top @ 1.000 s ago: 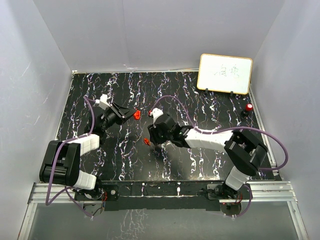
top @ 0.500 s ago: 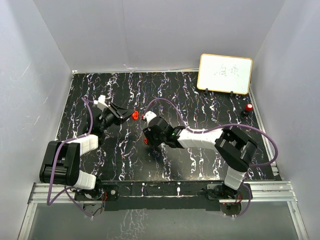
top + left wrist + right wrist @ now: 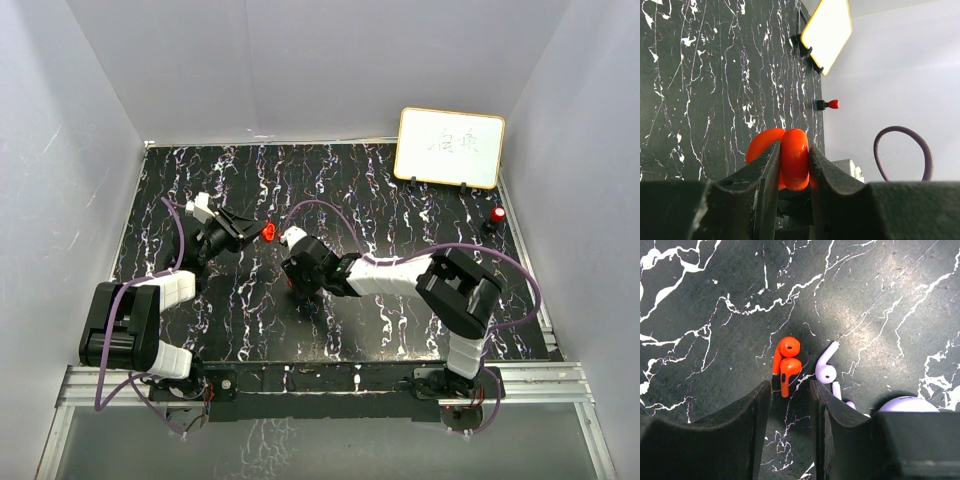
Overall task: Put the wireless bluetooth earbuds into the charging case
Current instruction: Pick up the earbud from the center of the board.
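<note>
Left hand (image 3: 793, 150) clamped tight on one red charging case (image 3: 762, 145); right hand (image 3: 790, 386) half parted, holding nothing; two red earbuds (image 3: 785, 362) lie touching on the marbled surface (image 3: 715, 300) before its fingertips; two lilac earbuds (image 3: 826, 371) and one lilac case (image 3: 907, 404) beside them.

Two arms (image 3: 392, 272) — black joints, white shells, purple cables (image 3: 900, 128), black pincer fingers (image 3: 752, 435)

The red earbuds (image 3: 785, 365) look like smooth glossy plastic, and the pale purple earbud (image 3: 826, 371) beside them also. The table (image 3: 715, 315) is black marble-patterned, a little shiny.
</note>
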{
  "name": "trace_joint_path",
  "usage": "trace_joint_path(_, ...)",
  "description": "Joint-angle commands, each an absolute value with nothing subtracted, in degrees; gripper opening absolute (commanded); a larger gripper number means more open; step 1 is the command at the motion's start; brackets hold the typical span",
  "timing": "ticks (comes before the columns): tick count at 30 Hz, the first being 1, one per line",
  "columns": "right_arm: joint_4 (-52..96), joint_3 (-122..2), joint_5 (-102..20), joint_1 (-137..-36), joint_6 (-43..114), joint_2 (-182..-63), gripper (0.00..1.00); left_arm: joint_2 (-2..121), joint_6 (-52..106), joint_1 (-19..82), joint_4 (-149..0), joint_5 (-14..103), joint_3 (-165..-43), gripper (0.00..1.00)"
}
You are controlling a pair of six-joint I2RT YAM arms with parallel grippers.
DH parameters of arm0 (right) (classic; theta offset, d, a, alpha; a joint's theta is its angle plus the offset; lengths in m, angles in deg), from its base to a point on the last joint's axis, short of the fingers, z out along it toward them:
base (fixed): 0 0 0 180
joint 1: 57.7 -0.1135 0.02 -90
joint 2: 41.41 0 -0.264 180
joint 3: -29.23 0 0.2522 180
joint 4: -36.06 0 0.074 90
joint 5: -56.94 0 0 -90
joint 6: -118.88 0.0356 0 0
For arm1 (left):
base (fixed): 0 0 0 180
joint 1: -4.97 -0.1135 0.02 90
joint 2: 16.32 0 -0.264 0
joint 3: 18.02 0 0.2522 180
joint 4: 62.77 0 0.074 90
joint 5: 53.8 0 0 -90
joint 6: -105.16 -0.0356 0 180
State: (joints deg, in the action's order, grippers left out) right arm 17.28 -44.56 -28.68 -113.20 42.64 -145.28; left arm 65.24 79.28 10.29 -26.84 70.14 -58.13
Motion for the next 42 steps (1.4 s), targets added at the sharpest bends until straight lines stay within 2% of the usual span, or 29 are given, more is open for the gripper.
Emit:
trace_joint_path(1, 19.03, -47.6, -28.03, -113.73, 42.17, -145.8, 0.35, 63.88, 79.75, 9.65, -25.48, 71.74, -57.51, 0.0)
trace_joint_path(26, 19.09, -49.3, -27.61, -113.95, 41.71, -148.47, 0.26, 63.88, 80.11, 8.66, -24.93, 72.32, -56.85, 0.0)
trace_joint_path(42, 19.02, -49.47, -25.81, -113.95, 41.56, -147.94, 0.12, 64.89, 80.12, 8.57, -24.08, 73.37, -57.12, 0.0)
